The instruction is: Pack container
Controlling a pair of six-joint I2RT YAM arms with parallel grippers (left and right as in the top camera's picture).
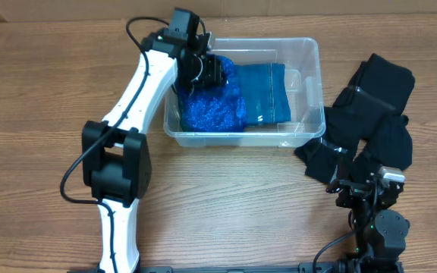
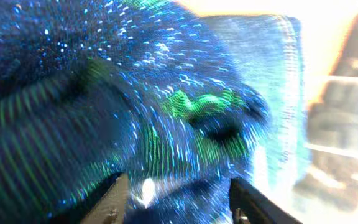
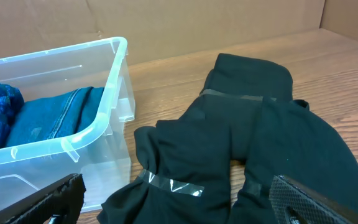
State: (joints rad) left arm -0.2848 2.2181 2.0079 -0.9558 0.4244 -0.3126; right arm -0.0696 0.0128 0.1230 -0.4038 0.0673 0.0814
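Your right gripper (image 3: 185,200) is nearer the next item: fingers spread wide, black clothes (image 3: 247,124) just ahead of them, container (image 1: 241,139) ahead-left, its long axis crosswise. Left gripper (image 2: 179,199) is inside it, fingers apart above the sparkly blue cloth (image 1: 215,110), apparently gripping nothing.

Left tool (image 2: 178,190), right tool (image 3: 176,190), both agape.

Count: 1 clear bin (image 1: 319,76) holding 2 cloths, 1 sparkly blue cloth (image 1: 215,108) and 1 plain blue folded cloth (image 1: 268,92). 1 heap of black clothes (image 1: 378,114) on the surface (image 1: 44,83); can't separate the pieces in it. 2 end effectors: left end effector (image 1: 205,70), right end effector (image 1: 361,184).
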